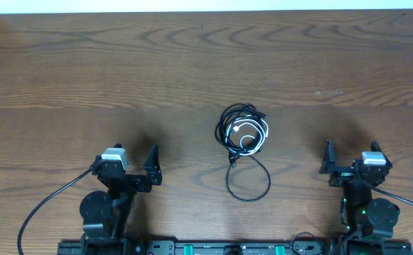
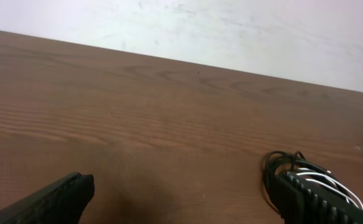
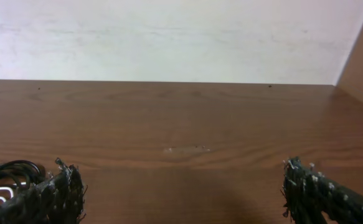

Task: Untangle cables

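The cables [image 1: 243, 131] lie in a small tangled bundle at the table's middle: black cords coiled round a short white cord [image 1: 249, 138], with one black loop [image 1: 249, 180] trailing toward the front. My left gripper [image 1: 132, 164] rests at the front left, open and holding nothing, well apart from the bundle. My right gripper [image 1: 351, 157] rests at the front right, also open and holding nothing. The left wrist view shows the cables [image 2: 281, 163] behind the right fingertip, beside the left gripper [image 2: 184, 193]. The right wrist view shows the cables [image 3: 13, 169] at the left edge, left of the right gripper [image 3: 181, 186].
A brown wooden table [image 1: 192, 64] stretches to a white wall [image 3: 169, 37] at the back. A wooden side panel [image 3: 362, 62] rises at the far right. Both arm bases [image 1: 100, 212] sit along the front edge with their thick black wires.
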